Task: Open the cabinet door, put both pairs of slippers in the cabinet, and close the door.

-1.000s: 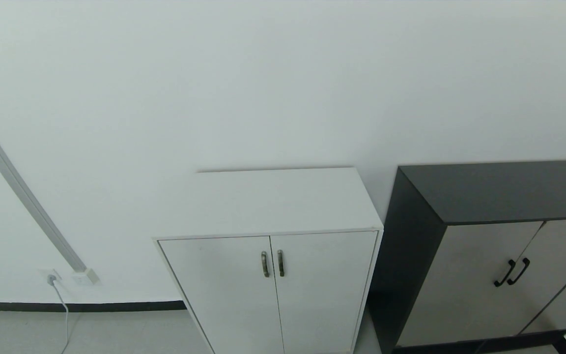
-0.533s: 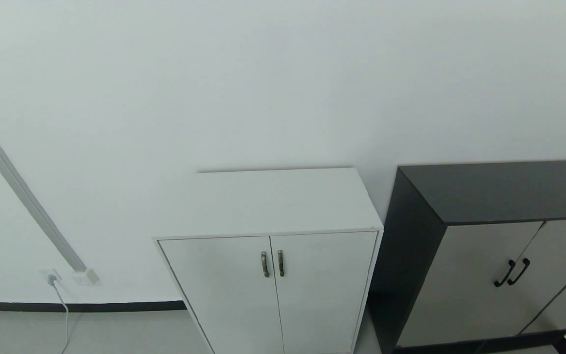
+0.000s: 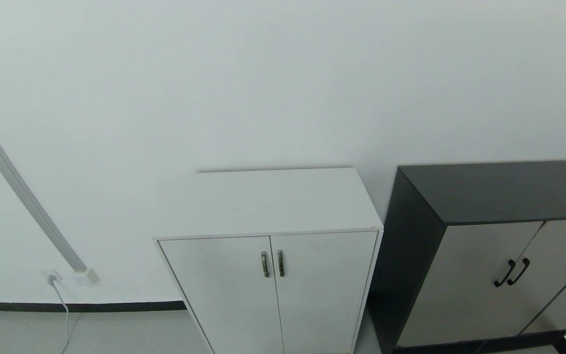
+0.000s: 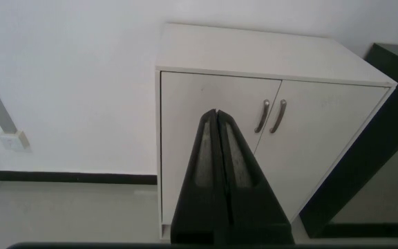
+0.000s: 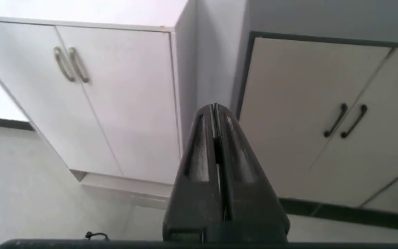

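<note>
I read the left end effector (image 4: 217,114) as pressed together and empty, held short of the cabinet (image 4: 254,48) and pointed at its left door (image 4: 185,131). The right end effector (image 5: 215,108) is also pressed together and empty, facing the gap between the cabinet and the dark cabinet (image 5: 302,104). The cabinet stands on the floor against the wall, both doors shut, with two handles (image 3: 265,264) side by side at the centre seam. The dark cabinet stands just beside it on the right. A socket (image 3: 51,279) sits low on the wall to the left.
</note>
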